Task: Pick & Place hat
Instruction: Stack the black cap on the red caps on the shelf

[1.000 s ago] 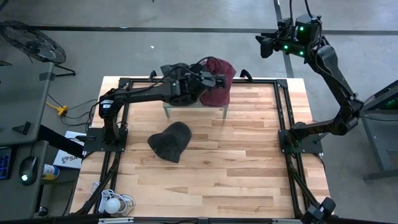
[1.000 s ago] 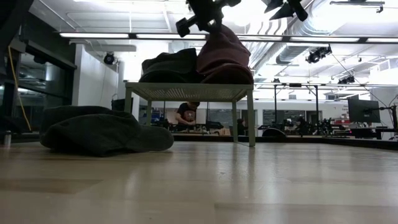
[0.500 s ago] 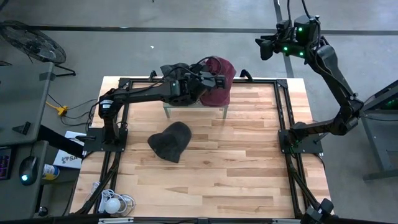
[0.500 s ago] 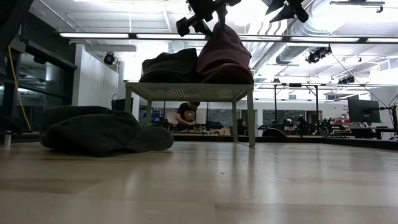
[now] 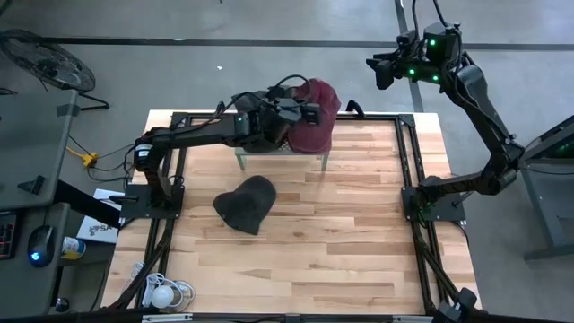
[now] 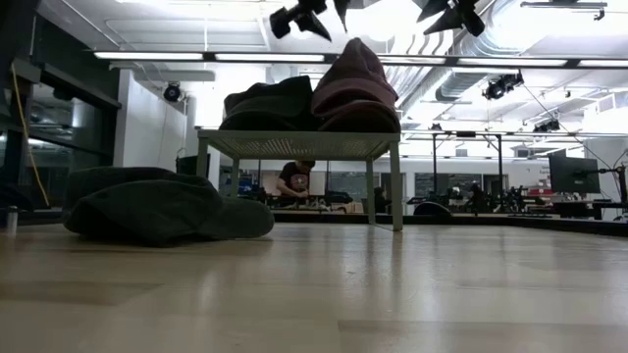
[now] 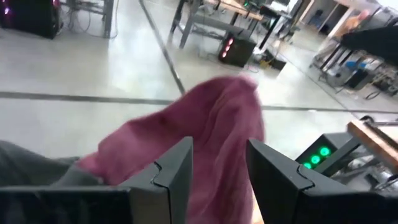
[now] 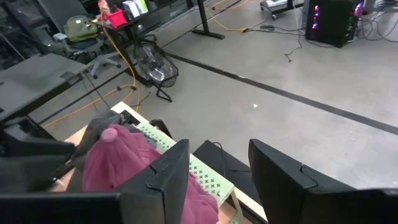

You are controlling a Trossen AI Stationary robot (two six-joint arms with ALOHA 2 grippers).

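The left gripper (image 6: 316, 14), jaws now parted and empty, is lifting clear of the maroon hat (image 6: 355, 86) left on the rack (image 6: 294, 143) at upper centre, indicating placement done, while the right gripper (image 5: 377, 67) is waiting open at upper right.

Wood table (image 5: 359, 233) carries a small perforated stand (image 6: 294, 144) at its far edge, right under the left gripper (image 5: 309, 114). On the stand: maroon hat (image 5: 316, 126) just below the open fingers, w/ a dark hat (image 6: 270, 103) touching it. On the tabletop itself, another dark hat (image 5: 245, 203) lies nearer, well apart from that gripper.
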